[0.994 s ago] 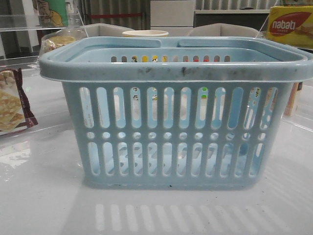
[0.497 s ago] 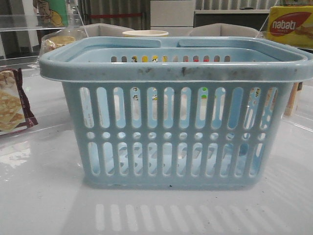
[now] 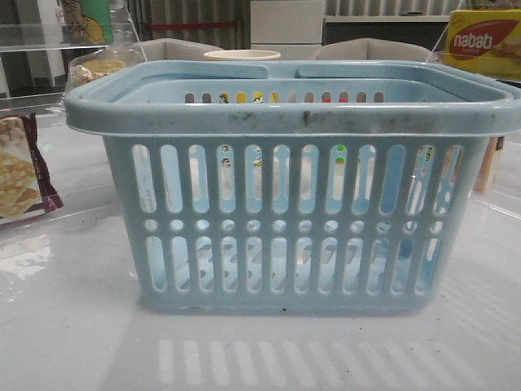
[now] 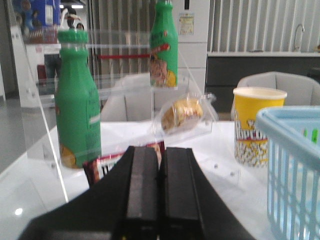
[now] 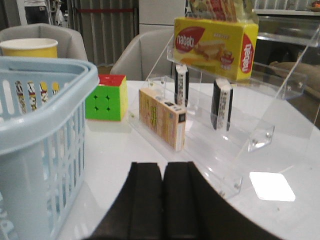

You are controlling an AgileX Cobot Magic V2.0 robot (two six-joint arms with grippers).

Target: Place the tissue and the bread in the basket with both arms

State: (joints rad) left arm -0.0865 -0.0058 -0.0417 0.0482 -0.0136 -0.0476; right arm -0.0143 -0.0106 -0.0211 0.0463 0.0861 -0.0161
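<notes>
Your left gripper (image 4: 160, 195) and right gripper (image 5: 161, 200) both have their jaws pressed together on nothing, while the bread (image 4: 182, 114) sits bagged on the clear rack left of the basket (image 3: 293, 122) and the tissue (image 5: 221, 104) stands on the right rack.

A yellow nabati box (image 5: 216, 38) tops a clear acrylic stand (image 5: 250, 135), near a colour cube (image 5: 106, 96) (green face showing) and a popcorn cup (image 4: 258, 125).

left end effector (image 4: 160, 172): fingers together, empty | right end effector (image 5: 163, 195): same
</notes>
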